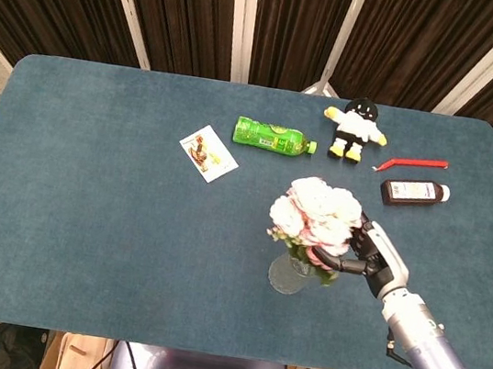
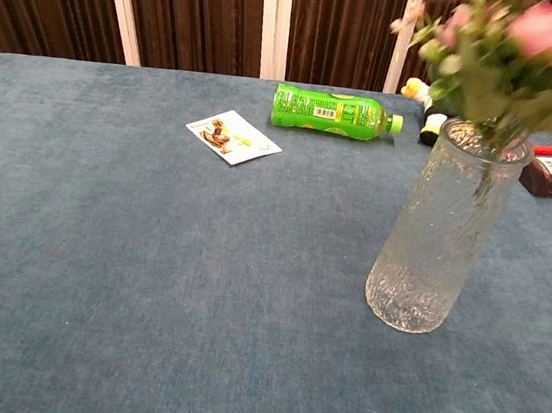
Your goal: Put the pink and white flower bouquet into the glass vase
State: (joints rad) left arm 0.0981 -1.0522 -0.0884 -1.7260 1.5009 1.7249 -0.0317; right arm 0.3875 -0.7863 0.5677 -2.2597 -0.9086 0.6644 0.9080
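Glass, clear and textured, is what we meet first: the vase [image 2: 440, 232] stands upright on the blue table [image 2: 126, 279], nearest to us and right of centre in the chest view. The head view shows the same vase [image 1: 292, 273] close to the near edge. In it sits the pink and white flower bouquet [image 1: 316, 218]; its green stems pass through the mouth and reach down inside the glass, while the blooms and leaves crowd just above the rim. The chest view blurs the bouquet [image 2: 512, 49] at the upper right corner.

Our right hand [image 1: 368, 256] reaches in from the near right corner and is at the bouquet's right side, dark fingers curled into the leaves beneath the blooms; it appears to grip the bunch there, though the flowers hide the contact itself. We see only a dark fingertip of the left hand, at the head view's left edge.

Further back, left of the vase, a small printed card [image 1: 207, 154] lies flat. Beyond it a green bottle [image 1: 274, 137] lies on its side, and just to its right is a black and white plush toy [image 1: 356, 128]. Toward the far right, a dark brown bottle [image 1: 414, 191] lies on its side, with a red tool [image 1: 412, 163] just behind it.
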